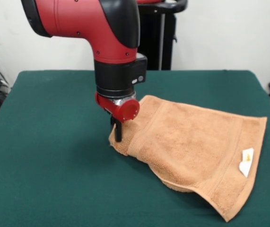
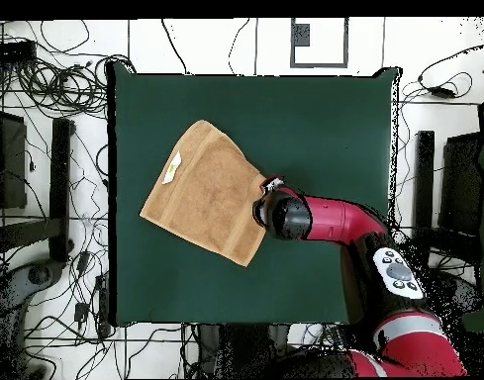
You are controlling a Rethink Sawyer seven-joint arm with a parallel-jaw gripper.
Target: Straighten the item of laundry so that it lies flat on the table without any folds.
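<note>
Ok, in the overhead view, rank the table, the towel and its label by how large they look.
1. The table, by far the largest.
2. The towel, covering a small part of it.
3. The label, a tiny pale tab near one towel edge.

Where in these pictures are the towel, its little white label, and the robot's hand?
towel (image 1: 191, 142): front view, middle of the cloth.
label (image 1: 246, 161): front view, the white tag's centre.
hand (image 1: 117, 130): front view, dark tips at the towel's edge.
</note>
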